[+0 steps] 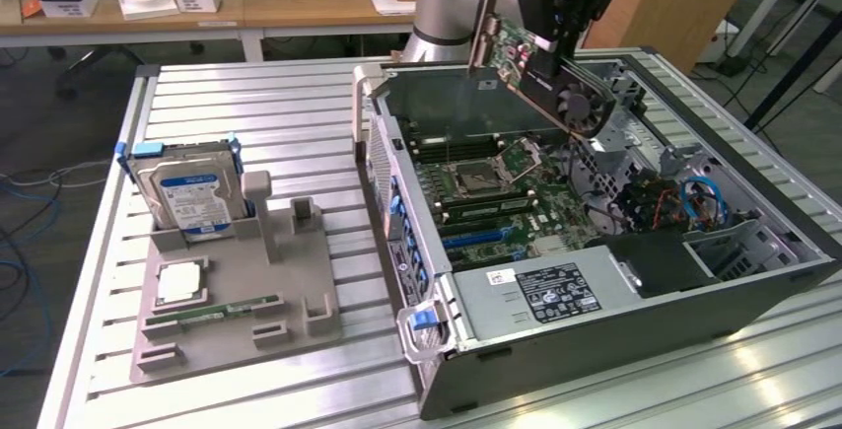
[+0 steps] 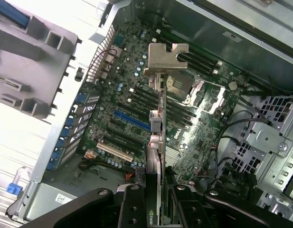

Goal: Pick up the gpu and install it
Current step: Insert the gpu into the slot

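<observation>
The gpu (image 1: 533,59), a green card with a black round fan, hangs tilted in the air above the open computer case (image 1: 394,182), over its far part. My gripper (image 1: 563,0) is shut on the card's upper edge. In the wrist view the gpu (image 2: 158,137) appears edge-on between my gripper (image 2: 155,202) fingers, and its silver bracket (image 2: 166,59) is at the top of the picture. Below it lies the motherboard (image 2: 132,95) with a blue expansion slot (image 2: 132,121) and black slots beside it. The card touches nothing in the case.
On the exterior view's left, a grey holder block (image 1: 244,296) carries a hard drive (image 1: 191,197), a processor (image 1: 177,281) and a memory stick (image 1: 211,313). Inside the case are a power supply (image 1: 546,296), cables (image 1: 684,202) and a drive cage (image 2: 269,142).
</observation>
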Robot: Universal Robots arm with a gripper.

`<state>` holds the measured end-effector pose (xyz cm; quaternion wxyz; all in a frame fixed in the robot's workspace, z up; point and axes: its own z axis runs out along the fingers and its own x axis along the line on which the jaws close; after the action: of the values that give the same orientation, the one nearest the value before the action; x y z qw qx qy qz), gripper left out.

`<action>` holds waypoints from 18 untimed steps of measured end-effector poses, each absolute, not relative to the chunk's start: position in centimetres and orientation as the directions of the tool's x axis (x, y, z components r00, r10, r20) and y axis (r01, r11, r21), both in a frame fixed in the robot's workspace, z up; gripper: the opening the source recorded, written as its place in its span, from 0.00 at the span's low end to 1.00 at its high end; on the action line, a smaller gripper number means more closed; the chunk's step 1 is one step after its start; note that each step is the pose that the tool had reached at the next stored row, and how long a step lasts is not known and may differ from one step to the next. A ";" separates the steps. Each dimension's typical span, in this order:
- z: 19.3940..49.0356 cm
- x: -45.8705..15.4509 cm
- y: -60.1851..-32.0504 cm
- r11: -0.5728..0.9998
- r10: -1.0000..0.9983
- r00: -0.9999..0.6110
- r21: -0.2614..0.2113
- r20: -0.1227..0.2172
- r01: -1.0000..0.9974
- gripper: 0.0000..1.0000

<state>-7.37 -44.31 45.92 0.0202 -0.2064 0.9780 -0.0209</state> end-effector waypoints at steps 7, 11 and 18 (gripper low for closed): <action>45.9 -7.4 -44.3 0.899 -0.436 -0.899 -0.049 -0.031 -0.435 0.26; 45.9 -7.4 -44.3 0.890 -0.454 -0.890 -0.049 -0.031 -0.452 0.26; 45.9 -7.4 -44.3 0.874 -0.484 -0.874 -0.049 -0.031 -0.483 0.26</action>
<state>-7.36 -44.30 45.93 0.0210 -0.2499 0.9678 -0.0200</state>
